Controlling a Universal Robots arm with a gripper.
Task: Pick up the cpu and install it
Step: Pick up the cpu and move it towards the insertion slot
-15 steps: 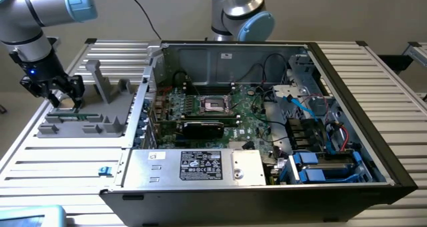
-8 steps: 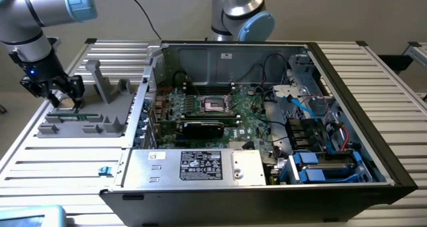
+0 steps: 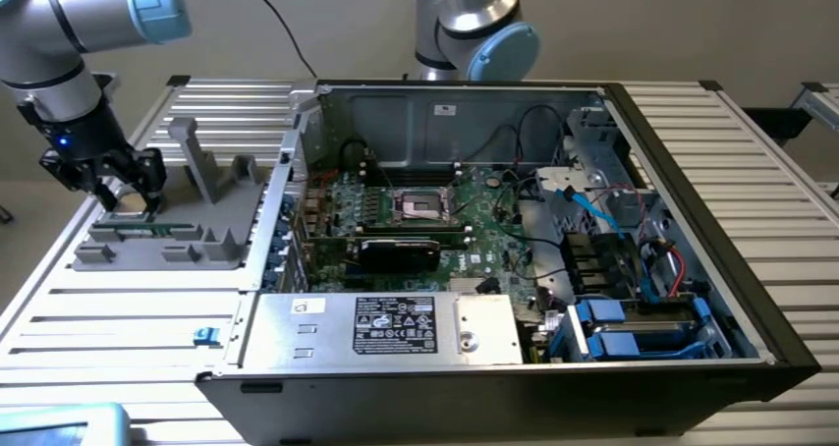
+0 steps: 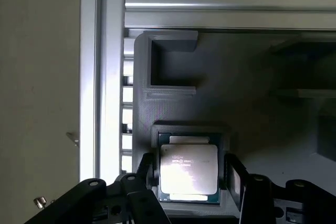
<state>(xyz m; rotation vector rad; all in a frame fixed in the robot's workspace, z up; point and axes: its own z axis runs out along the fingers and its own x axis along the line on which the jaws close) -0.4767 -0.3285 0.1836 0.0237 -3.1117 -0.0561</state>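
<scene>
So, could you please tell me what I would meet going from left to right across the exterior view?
gripper → tall upright post of the grey holder → black socket on the motherboard → blue drive caddies

The exterior view looks down from far. The wrist view sits close over the cpu (image 4: 188,169). Both see the grey tray (image 3: 184,232) (image 4: 252,98).

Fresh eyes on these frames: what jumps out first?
The open PC case dominates the exterior view, with its motherboard exposed and a black metal-framed socket mid-board. At the exterior view's left, the gripper hangs low over a grey fixture tray. The wrist view shows the cpu lying in a tray recess, right at the gripper.
</scene>
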